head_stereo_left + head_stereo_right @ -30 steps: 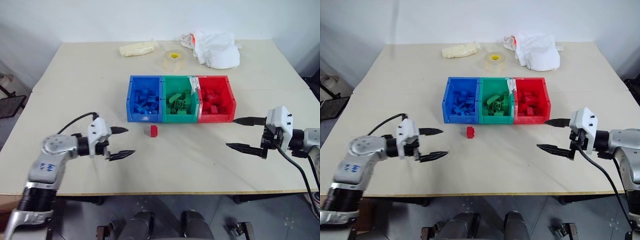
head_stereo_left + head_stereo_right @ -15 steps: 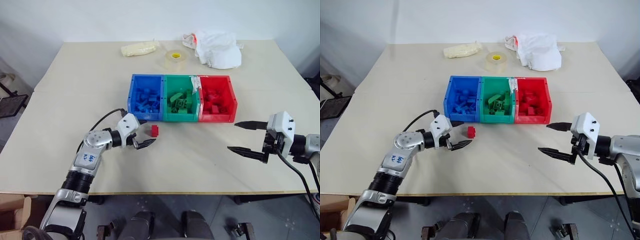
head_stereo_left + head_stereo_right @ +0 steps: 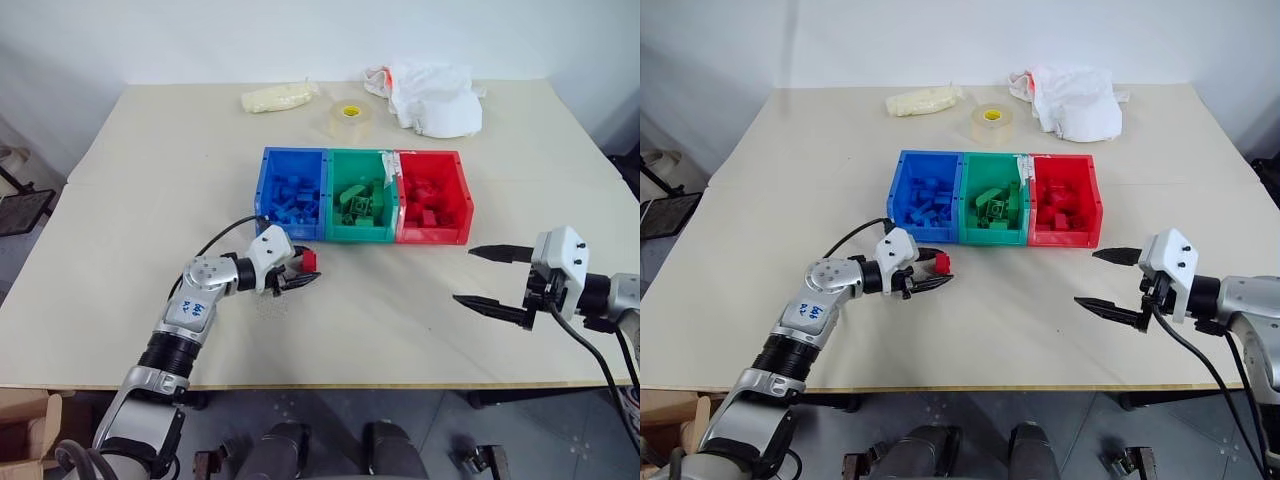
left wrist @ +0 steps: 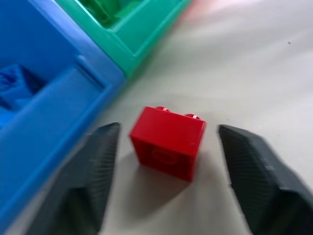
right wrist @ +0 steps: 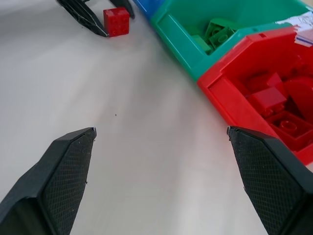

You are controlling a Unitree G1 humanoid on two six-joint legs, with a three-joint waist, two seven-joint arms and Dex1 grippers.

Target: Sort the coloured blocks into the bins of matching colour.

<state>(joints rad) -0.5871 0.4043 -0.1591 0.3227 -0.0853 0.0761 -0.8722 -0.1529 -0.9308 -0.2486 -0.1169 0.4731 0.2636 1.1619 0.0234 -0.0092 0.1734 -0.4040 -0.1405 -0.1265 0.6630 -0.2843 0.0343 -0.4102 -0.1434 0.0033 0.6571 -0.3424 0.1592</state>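
Note:
A single red block [image 3: 309, 261] sits on the table just in front of the blue bin [image 3: 262, 200]. My left gripper [image 3: 308, 267] has its fingers on either side of the block. In the left wrist view a narrow gap shows between the red block [image 4: 167, 143] and each finger, so the gripper is open around it. The green bin [image 3: 360, 237] adjoins the blue one and the red bin [image 3: 463, 205] adjoins the green one, and each bin holds several blocks of its own colour. My right gripper [image 3: 463, 274] hovers wide open and empty, near the front of the red bin.
A clear tape roll [image 3: 347, 118], a white cloth bundle [image 3: 435, 98] and a pale bag [image 3: 275, 97] lie at the far side of the table. Bare tabletop stretches between the two grippers, in front of the bins.
My left arm has reached right and forward up to the red block, and its fingers have narrowed around it. The right gripper has stayed put, open.

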